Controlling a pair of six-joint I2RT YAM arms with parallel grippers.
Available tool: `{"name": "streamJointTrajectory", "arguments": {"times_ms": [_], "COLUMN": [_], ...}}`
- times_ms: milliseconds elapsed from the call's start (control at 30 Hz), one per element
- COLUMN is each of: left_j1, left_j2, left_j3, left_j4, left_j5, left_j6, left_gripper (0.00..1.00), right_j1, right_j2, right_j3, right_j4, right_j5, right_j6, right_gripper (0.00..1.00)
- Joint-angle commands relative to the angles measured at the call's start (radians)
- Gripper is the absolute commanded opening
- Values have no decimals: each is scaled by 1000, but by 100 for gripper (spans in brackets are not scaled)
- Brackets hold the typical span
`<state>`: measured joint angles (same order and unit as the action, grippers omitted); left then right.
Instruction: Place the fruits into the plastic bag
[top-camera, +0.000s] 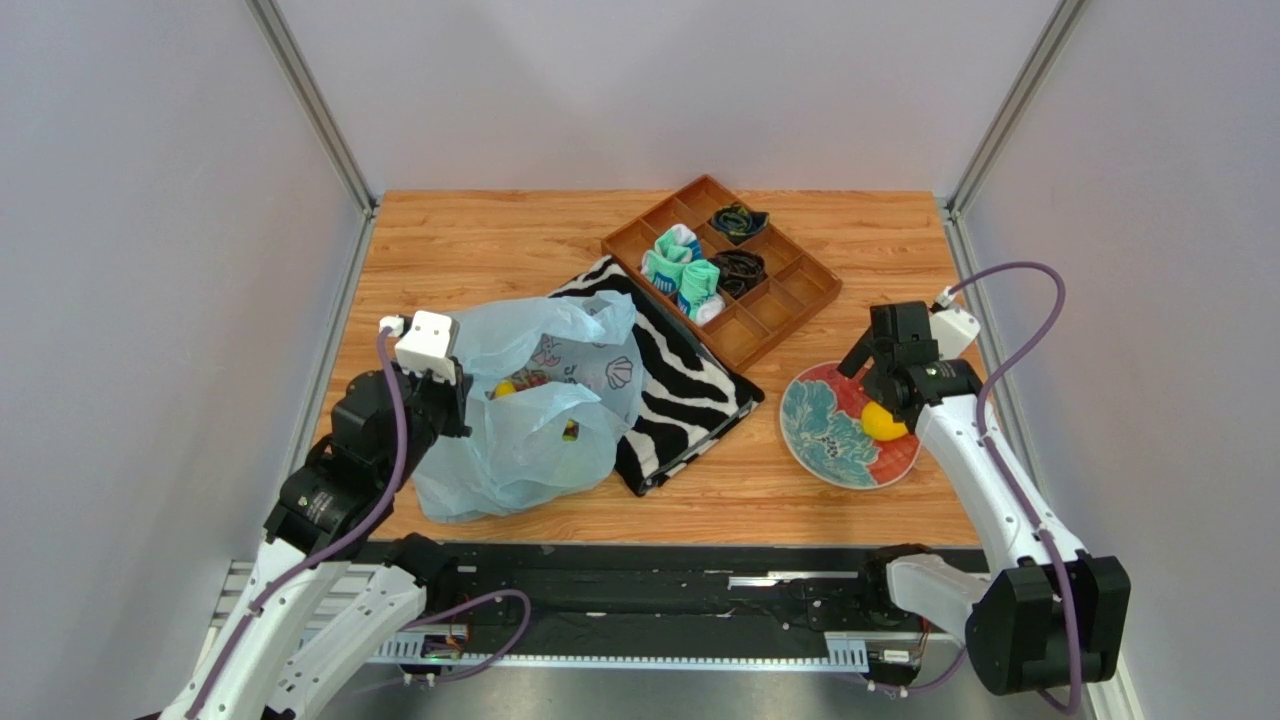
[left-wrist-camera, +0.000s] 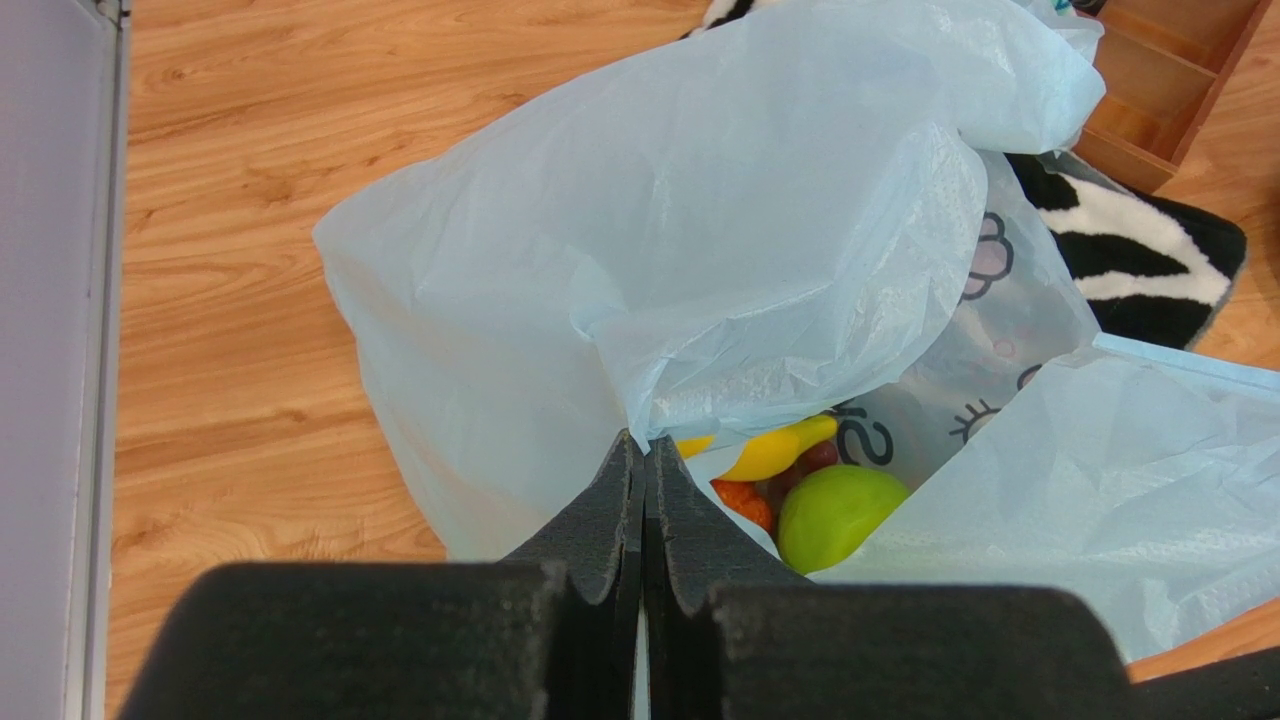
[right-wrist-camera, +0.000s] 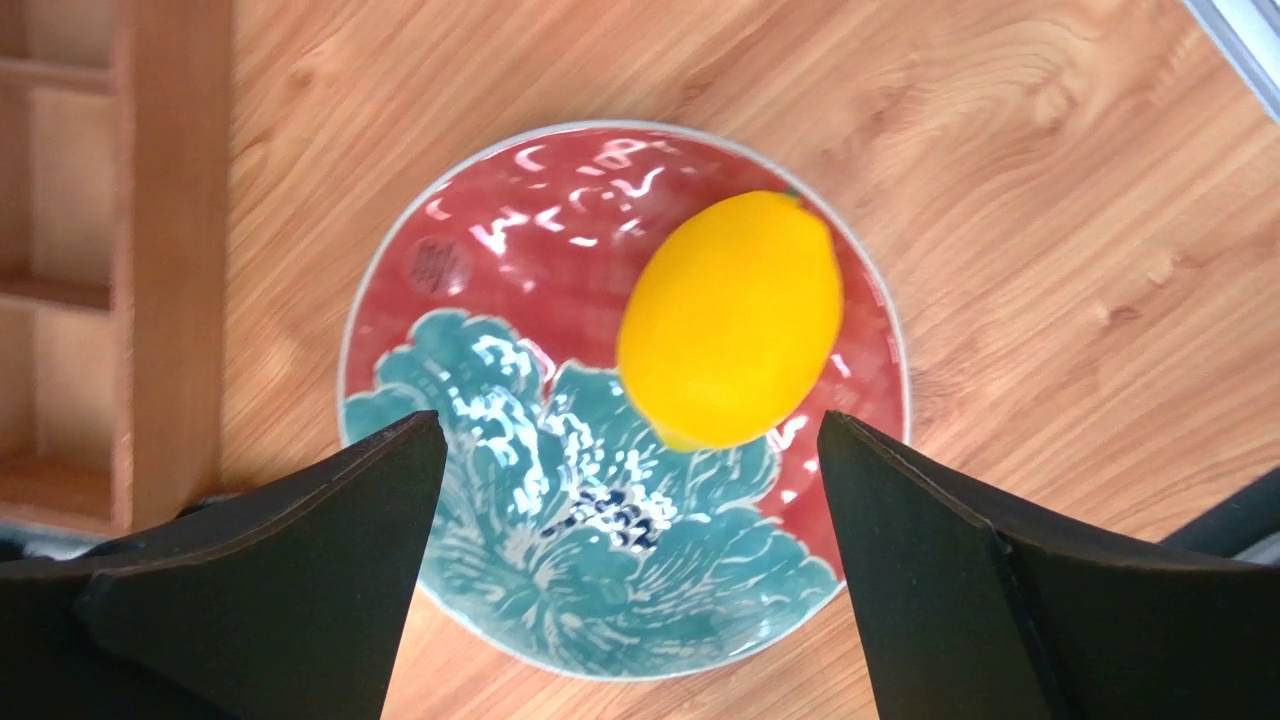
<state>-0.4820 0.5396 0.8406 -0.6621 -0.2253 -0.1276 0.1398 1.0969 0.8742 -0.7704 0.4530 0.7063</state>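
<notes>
Lemon (right-wrist-camera: 732, 318): the last fruit I can see outside the bag. It lies on the right part of the patterned plate (right-wrist-camera: 496, 240), right of centre on the table (top-camera: 496, 240).

Plastic bag (top-camera: 526, 435): at the near left, partly over the zebra cloth (top-camera: 684, 383), mouth facing right. The left wrist view shows a banana (left-wrist-camera: 774, 447), a green apple (left-wrist-camera: 834, 515) and a reddish fruit I cannot identify already inside.

Step in hand, my reading: pick the lemon, with the bag held open for it.

Left gripper (left-wrist-camera: 646, 450): fingers pressed together with no gap, closed on the rim of the bag at its mouth and holding that fold up.

Right gripper (right-wrist-camera: 628, 428): spread wide, holding nothing, above the plate. The lemon sits between the two fingers but toward the right one, and neither finger touches it.

Next move calls for:
- centring the fingers on the lemon and coming down across its narrow width;
- a firm but gentle close, since the skin is smooth and the plate glossy, so it may roll;
- a lift and carry left to the bag mouth, which looks narrow.
</notes>
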Motion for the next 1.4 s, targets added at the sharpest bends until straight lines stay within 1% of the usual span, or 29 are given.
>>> {"name": "streamJointTrajectory", "arguments": {"times_ms": [0, 33, 267, 567, 667, 700, 767, 800, 867, 1000, 1067, 1167, 1267, 1367], "left_j1": [-1, -1, -1, -1, -1, -1, -1, -1, -1, -1, -1, -1, -1, -1], "left_j2": [2, 0, -3, 0, 3, 3, 3, 3, 3, 3, 2, 2, 2, 2], "left_j3": [3, 2, 2, 2, 2, 2, 2, 2, 2, 2, 2, 2, 2, 2], "left_j4": [16, 16, 15, 15, 15, 15, 13, 13, 13, 13, 12, 13, 13, 12], "left_j5": [6, 6, 0, -5, -3, -5, -5, -5, -6, -6, -5, -5, -6, -6], "left_j6": [9, 9, 9, 13, 13, 11, 11, 11, 11, 11, 10, 9, 9, 11], "left_gripper": [0, 0, 0, 0, 0, 0, 0, 0, 0, 0, 0, 0, 0, 0], "right_j1": [-75, -91, -173, -186, -189, -189, -189, -189, -189, -189, -189, -189, -189, -189], "right_j2": [37, 50, 110, 207, 228, 235, 245, 250, 261, 273, 273, 265, 236, 187], "right_j3": [-20, -29, -64, -72, -78, -76, -75, -75, -73, -70, -72, -69, -66, -63], "right_j4": [5, 11, 108, 149, 158, 158, 160, 158, 157, 151, 151, 152, 151, 149], "right_j5": [44, 12, -53, -96, -109, -109, -108, -106, -102, -97, -105, -114, -125, -142], "right_j6": [13, 6, -5, -19, -24, -27, -37, -48, -56, -67, -68, -67, -74, -79], "right_gripper": [100, 100, 99, 97, 92, 88, 83, 77, 73, 58, 55, 54, 51, 45]}}
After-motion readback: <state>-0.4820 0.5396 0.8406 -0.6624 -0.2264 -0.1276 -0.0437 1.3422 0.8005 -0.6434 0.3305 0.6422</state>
